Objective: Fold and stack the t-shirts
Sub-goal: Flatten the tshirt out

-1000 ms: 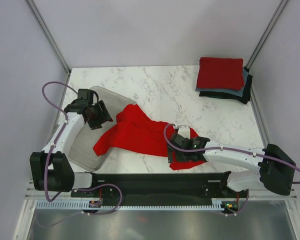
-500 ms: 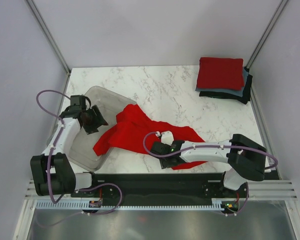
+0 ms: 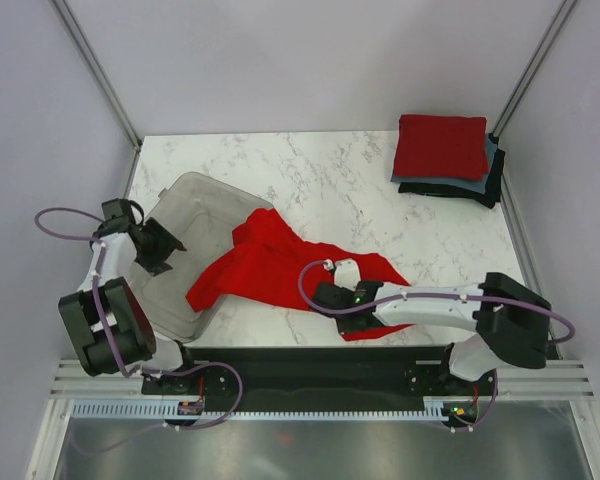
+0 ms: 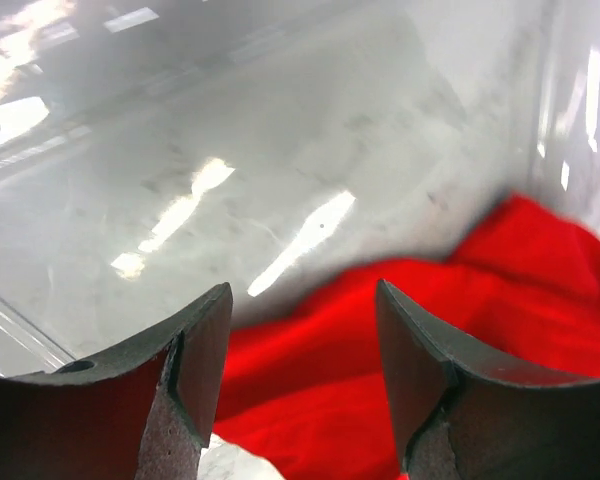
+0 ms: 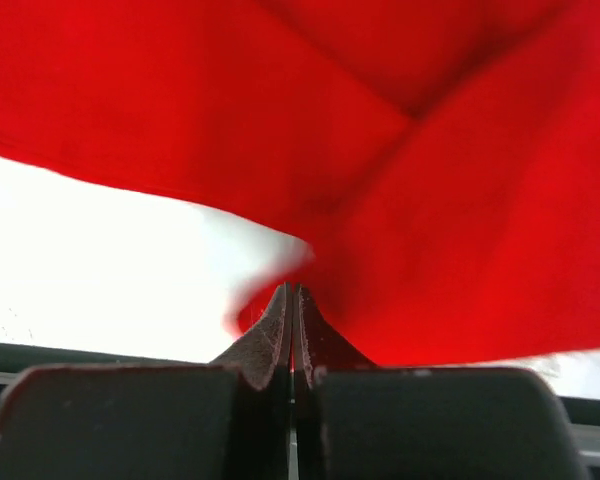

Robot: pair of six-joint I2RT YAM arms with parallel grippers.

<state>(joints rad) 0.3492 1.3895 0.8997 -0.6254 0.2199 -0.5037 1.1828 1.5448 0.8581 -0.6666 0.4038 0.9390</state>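
Observation:
A crumpled red t-shirt (image 3: pixel 280 265) lies mid-table, one corner draped over the clear grey bin (image 3: pixel 195 200). My right gripper (image 3: pixel 320 297) is low at the shirt's near edge. In the right wrist view its jaws (image 5: pixel 292 290) are pressed together, pinching the hem of the red cloth (image 5: pixel 430 150). My left gripper (image 3: pixel 162 245) hangs open over the bin's left side and holds nothing. In the left wrist view its fingers (image 4: pixel 300 290) frame the red cloth (image 4: pixel 460 330) lying further off. A folded stack sits far right: a red t-shirt (image 3: pixel 442 145) on a grey-blue one (image 3: pixel 491 160) on a black one (image 3: pixel 495 185).
The bin's glossy floor (image 4: pixel 230 130) fills most of the left wrist view. Metal frame posts (image 3: pixel 525 85) rise at the table's back corners. The black base rail (image 3: pixel 310 365) runs along the near edge.
My right gripper has gone from open to shut at the near edge of the red t-shirt. My left arm has swung back to the left, away from the shirt, still open.

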